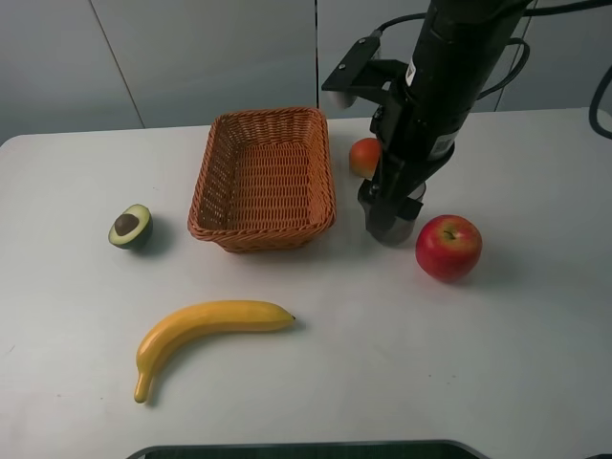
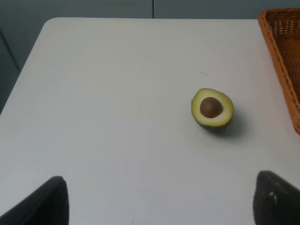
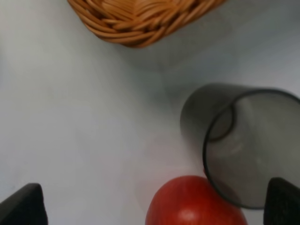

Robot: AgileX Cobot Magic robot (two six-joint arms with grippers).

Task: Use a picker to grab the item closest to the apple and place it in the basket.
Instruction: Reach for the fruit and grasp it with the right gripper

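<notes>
The red apple (image 1: 448,247) sits on the white table right of the wicker basket (image 1: 262,178). A grey see-through cup (image 1: 390,230) stands just left of the apple, and my right gripper (image 1: 391,208) hangs directly over it. In the right wrist view the cup (image 3: 248,145) shows its open mouth, the apple (image 3: 194,202) lies beside it, and the basket's corner (image 3: 140,18) is close by. The right gripper (image 3: 152,207) is open wide, holding nothing. My left gripper (image 2: 159,201) is open too, above bare table short of the avocado half (image 2: 212,108).
An orange-red fruit (image 1: 364,156) lies behind the right arm, next to the basket's far right corner. The avocado half (image 1: 131,227) is left of the basket and a banana (image 1: 201,330) lies toward the front. The basket's rim (image 2: 283,56) shows in the left wrist view.
</notes>
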